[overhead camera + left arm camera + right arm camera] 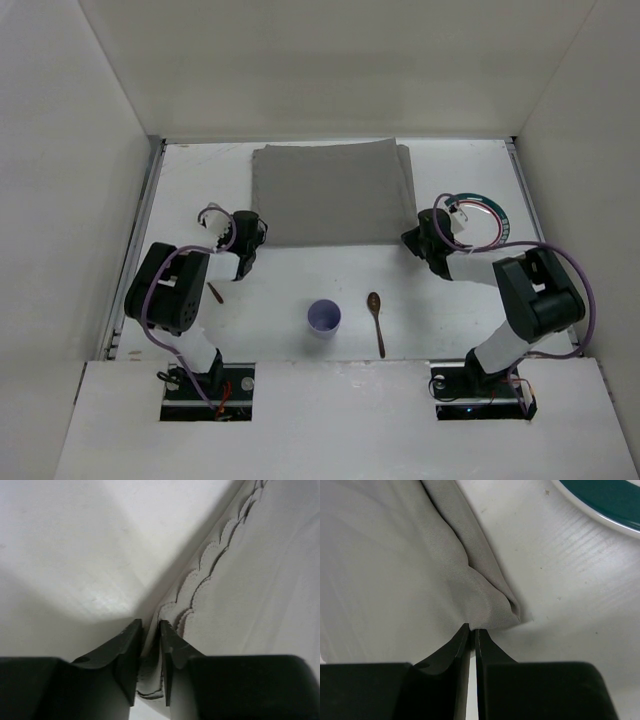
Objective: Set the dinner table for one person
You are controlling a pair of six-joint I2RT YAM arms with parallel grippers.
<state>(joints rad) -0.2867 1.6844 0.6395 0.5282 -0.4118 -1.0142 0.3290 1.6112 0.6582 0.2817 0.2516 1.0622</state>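
Overhead looking down on dinner table (pixel 285 285), both wrist views close on mat (pixel 333 193)

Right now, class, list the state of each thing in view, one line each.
Mat: spread flat, near corners pinched.
Left gripper: closed on mat corner.
Right gripper: shut on the other corner.
Cup: upright, free.
Spoon: lying flat, free.
Plate: flat, partly hidden.

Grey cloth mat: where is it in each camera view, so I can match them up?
Top external: grey cloth mat at upper centre.
Left wrist: the mat fills the right side, its scalloped edge running down into the left gripper.
Right wrist: it fills the left and centre, a bunched corner at the right gripper.
Shared landmark: the white dinner table under it.
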